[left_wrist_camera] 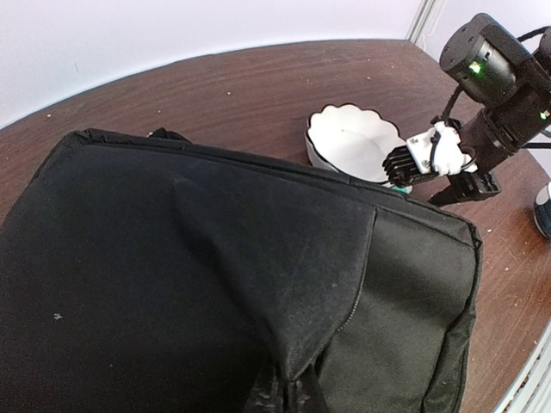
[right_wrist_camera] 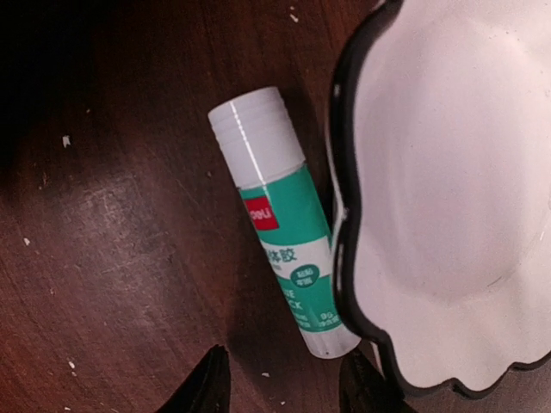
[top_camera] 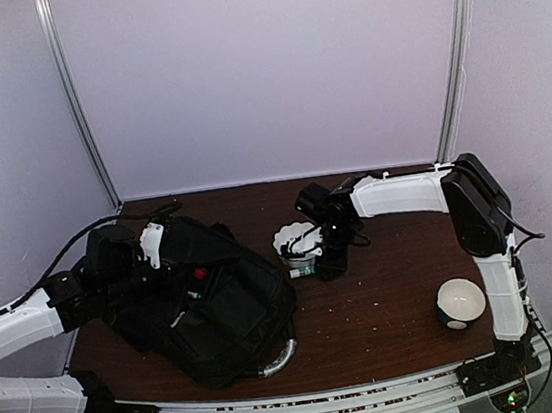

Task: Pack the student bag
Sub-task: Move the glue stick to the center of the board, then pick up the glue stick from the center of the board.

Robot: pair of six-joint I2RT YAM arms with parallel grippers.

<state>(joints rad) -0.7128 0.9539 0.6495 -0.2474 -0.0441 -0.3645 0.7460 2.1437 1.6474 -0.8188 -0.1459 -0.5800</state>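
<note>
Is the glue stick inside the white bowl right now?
No, the glue stick lies flat on the table beside the bowl, outside its black rim.

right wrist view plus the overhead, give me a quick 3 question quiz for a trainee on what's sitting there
1. True or false: the glue stick lies inside the scalloped bowl.
2. The right gripper is: A) open, close to the glue stick; B) shut on the bowl; C) inside the student bag.
3. Fill in: the glue stick's label is white and ___.

Key: 1 false, it lies beside the bowl; 2 A; 3 green.
</note>
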